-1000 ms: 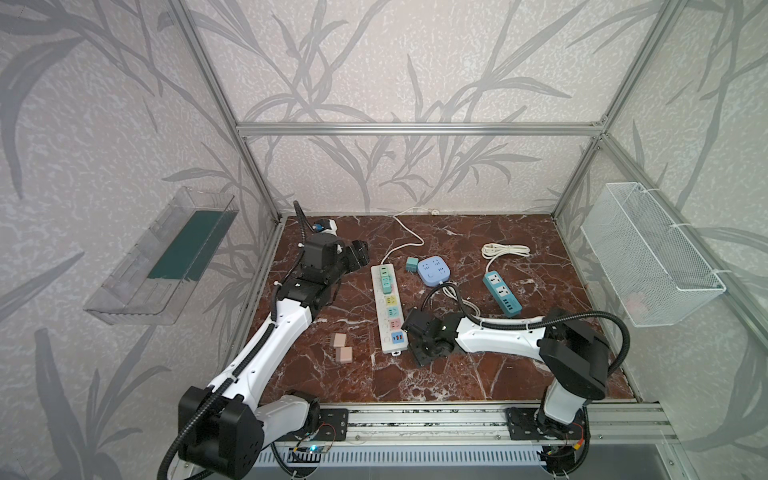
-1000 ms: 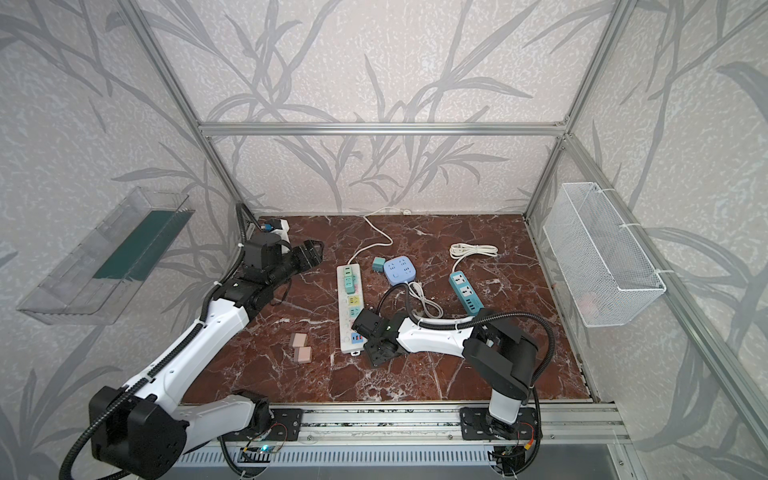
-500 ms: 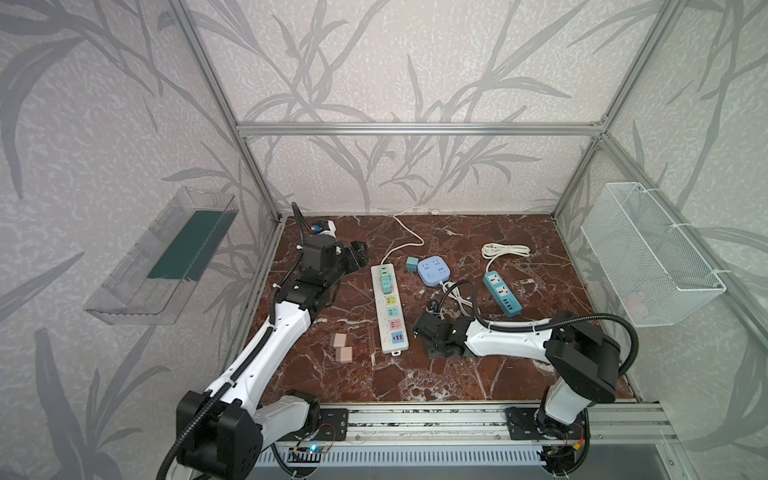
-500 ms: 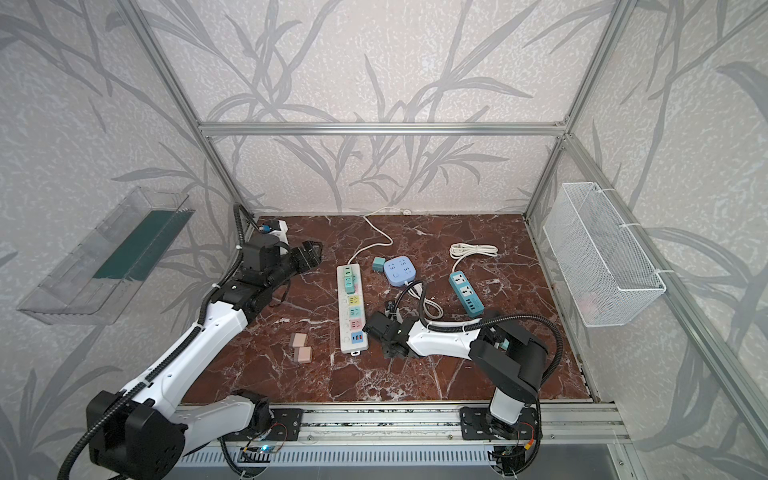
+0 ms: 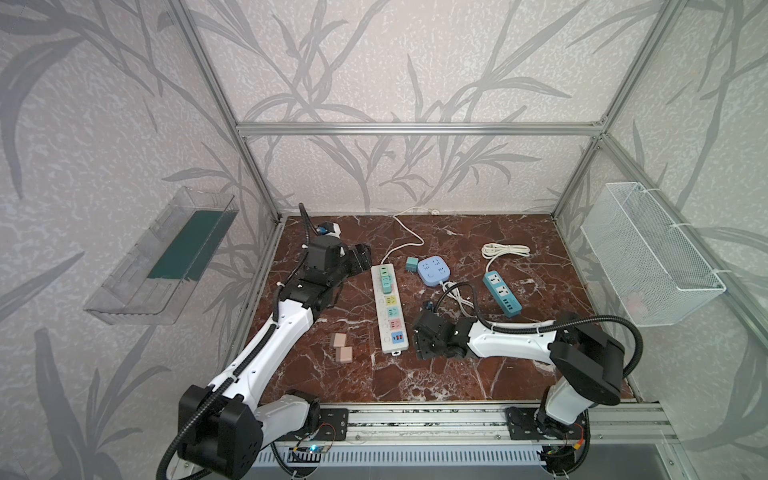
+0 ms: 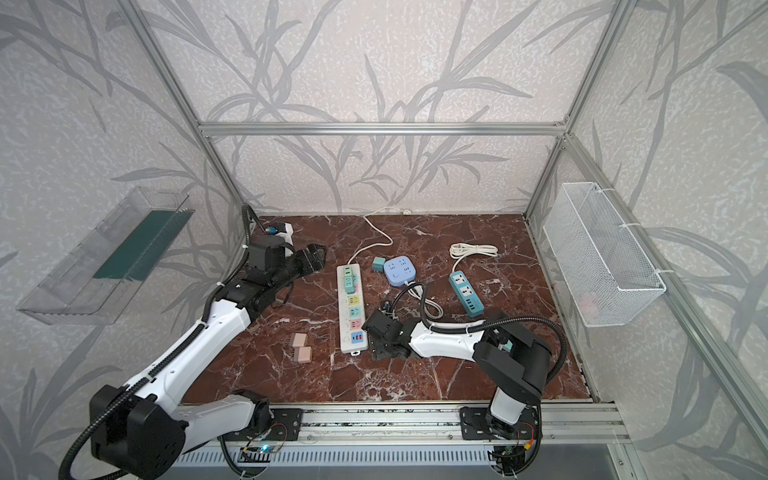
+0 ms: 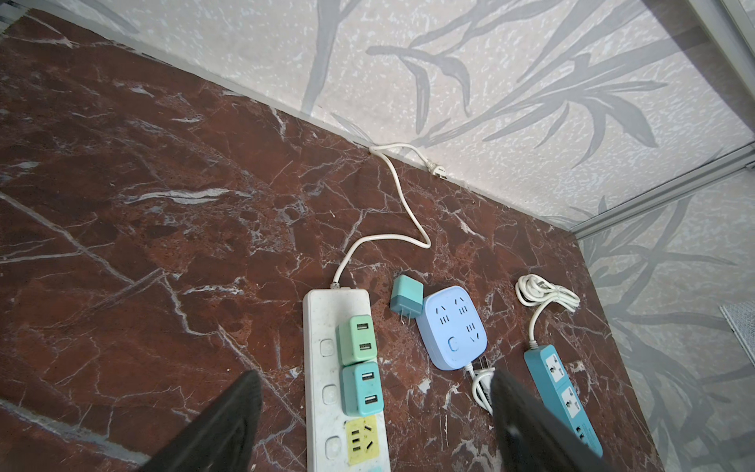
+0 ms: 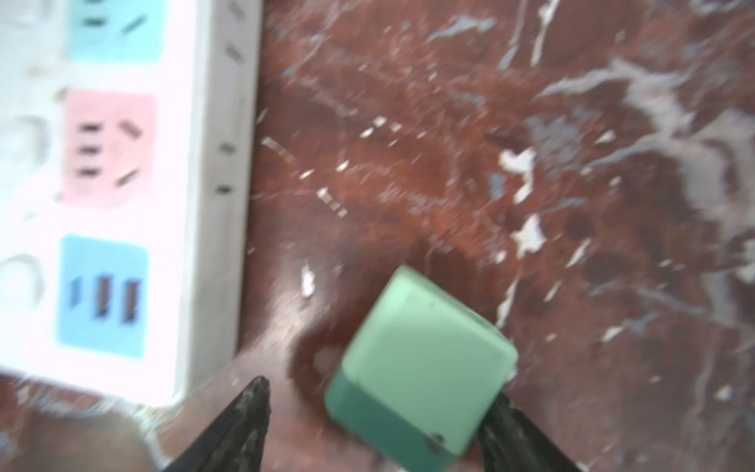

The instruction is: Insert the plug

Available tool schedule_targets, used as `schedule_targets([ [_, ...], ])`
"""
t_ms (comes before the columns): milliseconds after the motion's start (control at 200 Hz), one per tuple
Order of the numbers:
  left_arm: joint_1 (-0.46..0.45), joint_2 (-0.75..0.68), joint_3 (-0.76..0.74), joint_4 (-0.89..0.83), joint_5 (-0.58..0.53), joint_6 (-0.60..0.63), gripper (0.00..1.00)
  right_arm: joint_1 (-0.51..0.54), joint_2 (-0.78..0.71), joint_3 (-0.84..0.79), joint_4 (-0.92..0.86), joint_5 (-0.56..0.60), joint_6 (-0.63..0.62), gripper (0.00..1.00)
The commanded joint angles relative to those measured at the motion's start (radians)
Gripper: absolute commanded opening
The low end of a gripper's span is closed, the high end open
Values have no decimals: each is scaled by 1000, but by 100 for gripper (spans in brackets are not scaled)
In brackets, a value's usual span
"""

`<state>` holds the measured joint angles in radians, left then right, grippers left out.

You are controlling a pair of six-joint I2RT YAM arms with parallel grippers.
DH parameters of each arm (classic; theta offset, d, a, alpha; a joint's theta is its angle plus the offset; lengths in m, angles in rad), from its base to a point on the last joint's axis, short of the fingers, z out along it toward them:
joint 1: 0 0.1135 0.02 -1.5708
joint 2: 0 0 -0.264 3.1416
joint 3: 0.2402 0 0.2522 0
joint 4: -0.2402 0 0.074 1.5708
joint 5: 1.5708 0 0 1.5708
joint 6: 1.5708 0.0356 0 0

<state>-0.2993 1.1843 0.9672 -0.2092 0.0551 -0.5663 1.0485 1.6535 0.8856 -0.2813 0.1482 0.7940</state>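
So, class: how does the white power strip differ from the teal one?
The white power strip is longer, with multicoloured sockets; the teal power strip is shorter, with white sockets. Two adapters sit in the white one, none in the teal. The white's cord trails loose; the teal's cord is coiled. Both lie flat.

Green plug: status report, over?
Left gripper open, empty. Right gripper open, green plug between its jaws, unclamped. Plug beside white power strip, not inserted. Pink socket free.
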Motion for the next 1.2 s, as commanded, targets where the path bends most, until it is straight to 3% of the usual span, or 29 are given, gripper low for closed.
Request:
schedule_targets([
  [0,-33,5,35,-46,-31,34,87,-3,-96,-31,20,-68,40,78],
  [160,-116,35,99,-171,-33,105,82,-86,-250,-66,-66,-28,-21,78],
  [265,-239,77,156,-276,-65,203,81,-163,-378,-122,-130,96,-125,73],
  [350,-356,130,218,-379,-85,290,81,-251,-489,-179,-147,132,-235,73],
  [510,-539,257,282,-495,-118,400,80,-496,-654,-257,-176,-30,-285,74],
  [640,-631,401,349,-566,-117,388,79,-581,-728,-287,-181,-50,-301,75],
  [810,-669,595,438,-674,-55,340,77,-616,-738,-272,-212,-30,-319,76],
  [1195,-690,762,423,-579,-23,316,77,-634,-727,-281,-178,-59,-351,77],
])
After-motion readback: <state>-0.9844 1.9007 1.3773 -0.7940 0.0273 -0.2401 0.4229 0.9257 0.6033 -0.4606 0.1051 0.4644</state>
